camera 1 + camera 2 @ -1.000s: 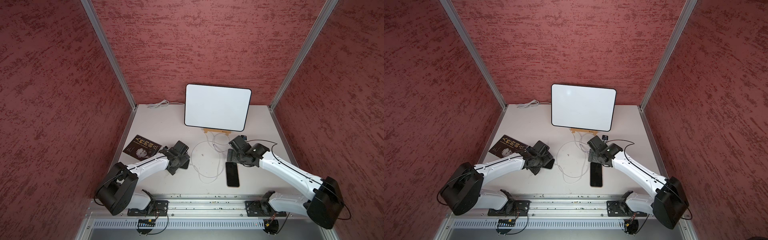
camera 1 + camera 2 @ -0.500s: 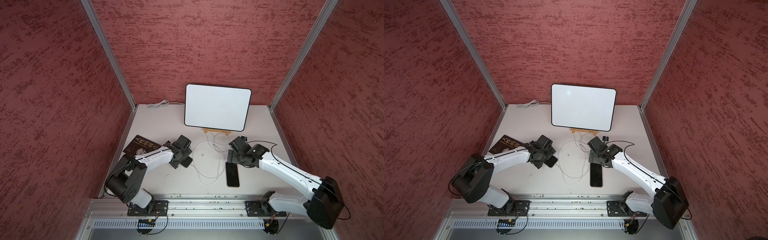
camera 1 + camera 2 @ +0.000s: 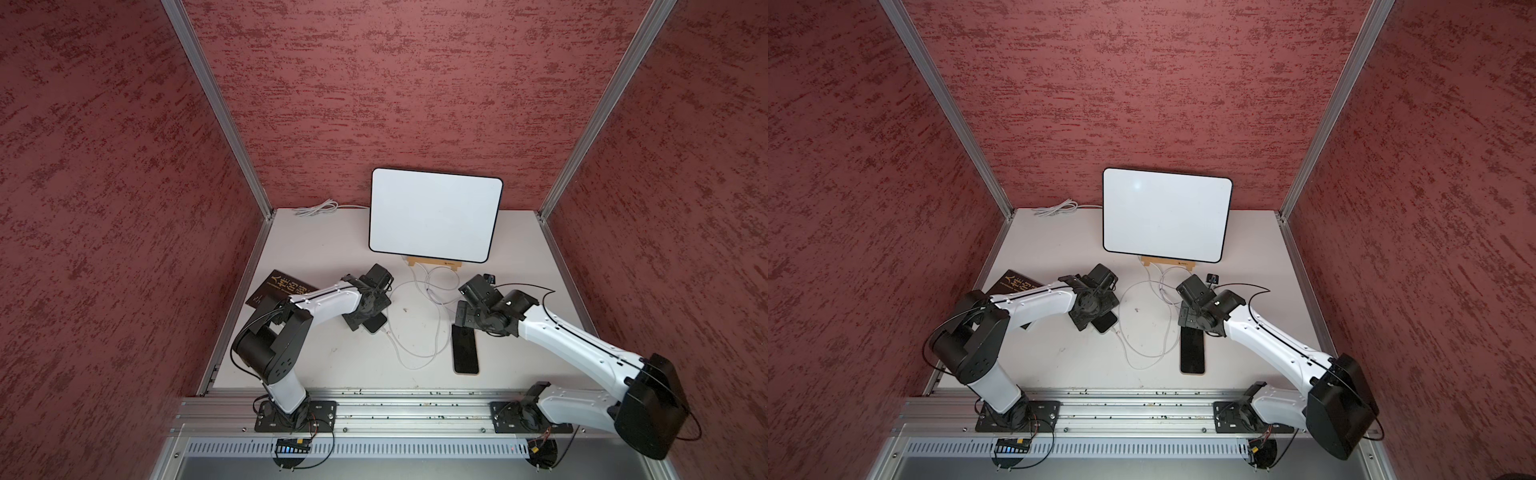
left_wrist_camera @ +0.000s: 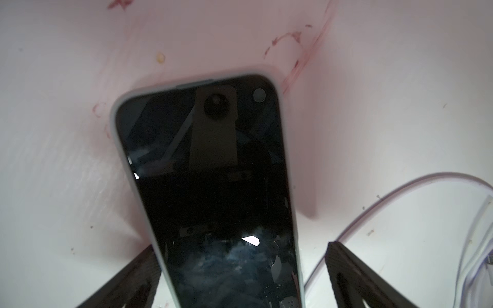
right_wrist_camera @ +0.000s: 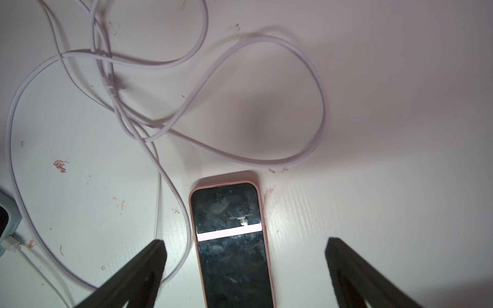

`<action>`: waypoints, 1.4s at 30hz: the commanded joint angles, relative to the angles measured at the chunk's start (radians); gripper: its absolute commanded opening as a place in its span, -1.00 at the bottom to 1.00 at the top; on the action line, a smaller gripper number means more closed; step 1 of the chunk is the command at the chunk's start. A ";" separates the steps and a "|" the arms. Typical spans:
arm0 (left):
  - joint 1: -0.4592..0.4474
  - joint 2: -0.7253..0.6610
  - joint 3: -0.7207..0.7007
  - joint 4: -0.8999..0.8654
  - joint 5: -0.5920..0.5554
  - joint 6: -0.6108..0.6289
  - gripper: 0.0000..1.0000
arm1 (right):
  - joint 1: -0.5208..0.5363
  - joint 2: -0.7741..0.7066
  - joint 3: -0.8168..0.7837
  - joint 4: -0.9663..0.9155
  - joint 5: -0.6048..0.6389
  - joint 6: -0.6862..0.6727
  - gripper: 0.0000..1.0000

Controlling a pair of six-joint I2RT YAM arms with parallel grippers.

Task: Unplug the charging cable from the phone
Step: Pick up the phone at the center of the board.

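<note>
The left arm's elbow has swung in from the table's left edge toward the middle and now covers more of the dark book [image 3: 272,286]. Its wrist has stayed over the same phone, and the right arm has hardly shifted.

The left gripper [image 4: 241,246] is wide open and straddles the grey-cased phone [image 4: 208,173], which lies flat and screen up on the white table [image 3: 332,365]. In the left wrist view one finger [image 4: 138,274] sits right at the phone's edge, though whether it touches cannot be told. The other finger stands clear of the phone, with a stretch of cable beside it.

The charging cable [image 5: 10,244] is still plugged in. The right wrist view shows its white plug seated in the end of the grey-cased phone. In both top views the cable runs from that end toward the front of the table and loops back between the arms.

The right gripper [image 5: 245,241] is also spread wide and grips nothing. It hangs over the far end of a pink-cased phone [image 3: 465,353], which has no plug in the end that shows. Loose white cables [image 5: 322,106] lie tangled just beyond that phone.

At the back a white board [image 3: 434,214] leans on a wooden stand [image 3: 434,262]. Another coiled cable [image 3: 318,208] lies in the back left corner.
</note>
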 commanded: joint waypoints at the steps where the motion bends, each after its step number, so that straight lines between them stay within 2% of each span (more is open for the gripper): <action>1: -0.012 0.082 -0.037 -0.059 0.040 0.005 1.00 | -0.010 -0.009 -0.018 0.021 0.019 0.018 0.98; 16: -0.016 0.149 -0.043 -0.001 0.105 0.001 0.78 | -0.016 -0.037 -0.030 0.016 0.024 0.017 0.97; 23: -0.017 0.192 -0.018 -0.011 0.120 0.024 0.91 | -0.018 -0.044 -0.031 0.018 0.018 0.018 0.97; 28: -0.017 0.214 -0.015 0.004 0.135 0.028 0.77 | -0.021 -0.054 -0.032 0.013 0.022 0.016 0.98; 33: -0.017 0.229 -0.015 0.015 0.146 0.040 0.48 | -0.026 -0.057 -0.031 0.012 0.024 0.015 0.98; 42: -0.013 0.182 0.008 -0.025 0.100 0.074 0.32 | -0.029 -0.056 -0.031 0.019 0.016 0.005 0.98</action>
